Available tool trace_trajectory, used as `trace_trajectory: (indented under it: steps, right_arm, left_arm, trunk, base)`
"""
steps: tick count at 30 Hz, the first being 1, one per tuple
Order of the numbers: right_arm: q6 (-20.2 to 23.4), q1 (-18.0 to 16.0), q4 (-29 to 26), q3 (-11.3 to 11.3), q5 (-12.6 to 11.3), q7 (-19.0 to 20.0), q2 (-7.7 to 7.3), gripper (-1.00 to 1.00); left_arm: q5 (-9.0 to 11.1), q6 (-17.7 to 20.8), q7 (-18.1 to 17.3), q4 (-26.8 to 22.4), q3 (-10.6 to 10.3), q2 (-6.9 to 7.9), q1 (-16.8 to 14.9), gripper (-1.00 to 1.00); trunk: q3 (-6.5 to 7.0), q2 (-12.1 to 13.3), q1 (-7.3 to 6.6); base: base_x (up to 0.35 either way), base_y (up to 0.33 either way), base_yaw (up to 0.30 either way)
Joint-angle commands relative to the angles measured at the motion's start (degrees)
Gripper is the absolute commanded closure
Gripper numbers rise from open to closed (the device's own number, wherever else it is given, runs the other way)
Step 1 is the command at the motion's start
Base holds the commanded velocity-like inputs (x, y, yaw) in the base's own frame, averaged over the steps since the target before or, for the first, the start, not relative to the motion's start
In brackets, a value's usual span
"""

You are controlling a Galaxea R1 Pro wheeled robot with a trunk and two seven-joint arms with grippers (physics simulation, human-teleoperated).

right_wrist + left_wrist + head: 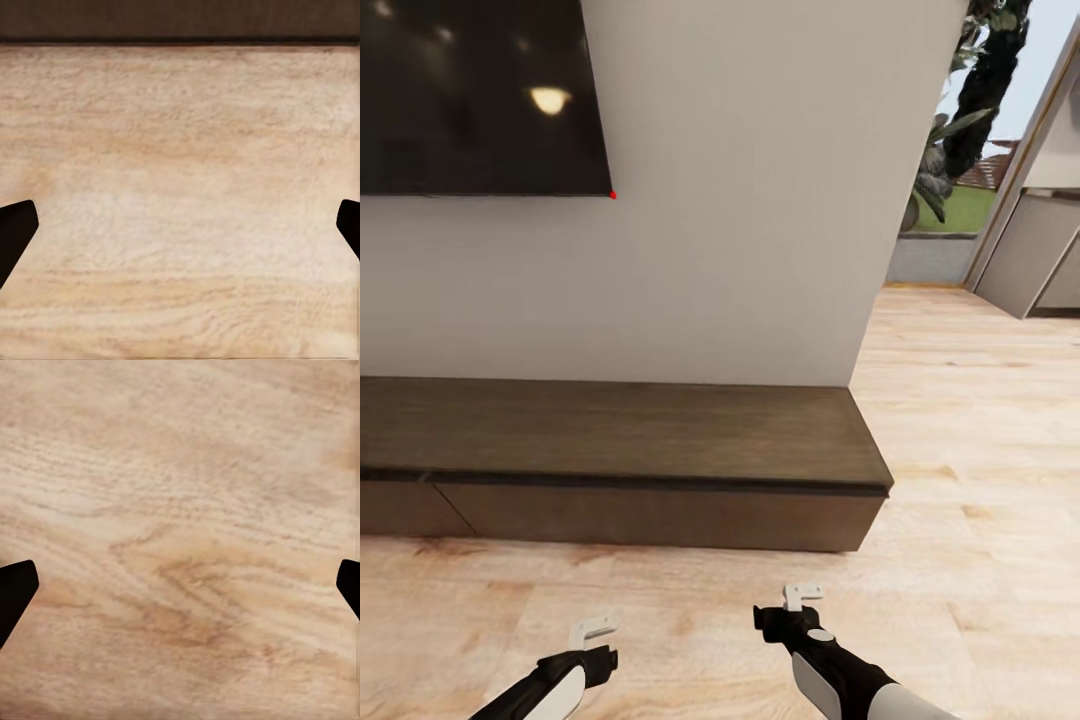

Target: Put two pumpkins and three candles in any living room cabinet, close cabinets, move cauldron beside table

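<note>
The long low dark brown cabinet (620,440) stands against the white wall straight ahead, and its drawer fronts (660,515) look shut. Its lower edge is a dark band (180,19) in the right wrist view. My left gripper (592,630) hangs low over the floor in front of it. Its fingers are spread wide with nothing between them (180,592). My right gripper (802,597) is beside it, a little closer to the cabinet, also open and empty (180,232). The pumpkins, candles and cauldron are out of view.
A dark TV screen (470,95) hangs on the wall above the cabinet's left part. Pale wood floor (960,400) runs past the cabinet's right end towards a window with plants (960,120) and a grey unit (1040,250).
</note>
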Motion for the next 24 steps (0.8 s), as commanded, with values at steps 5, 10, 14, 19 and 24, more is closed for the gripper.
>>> trace_trajectory:
  steps: [5,10,14,19,24]
  right_arm:
    - [0.52,-0.05,-0.02,0.50,-0.45,-0.31,0.03,-1.00]
    - [0.62,-0.05,-0.02,0.51,-0.45,-0.31,0.08,-1.00]
    - [0.66,-0.05,0.03,0.51,-0.59,-0.31,0.05,-1.00]
    - [0.71,-0.05,0.06,0.46,-0.67,-0.31,-0.02,-1.00]
    - [0.72,-0.05,0.13,0.43,-0.69,-0.31,-0.06,-1.00]
  left_arm:
    - [0.51,-0.61,0.45,-0.04,-0.45,0.01,-0.07,-1.00]
    - [0.63,-1.30,0.44,1.15,-0.50,-0.11,-0.05,-1.00]
    - [0.61,-1.59,0.44,2.28,-0.54,-0.19,-0.04,-1.00]
    - [0.64,-2.25,0.44,2.54,-0.56,-0.21,-0.06,-1.00]
    - [0.65,-2.41,0.42,2.58,-0.60,-0.29,-0.05,-1.00]
  trunk:
    - [0.85,2.00,-1.11]
    - [1.75,4.00,-2.21]
    - [2.47,5.61,-3.09]
    - [3.37,7.61,-4.19]
    - [4.26,9.62,-5.29]
  base:
    - [0.000,0.000,0.000]
    - [0.000,0.000,0.000]
    - [0.000,0.000,0.000]
    - [0.000,0.000,0.000]
    - [0.000,0.000,0.000]
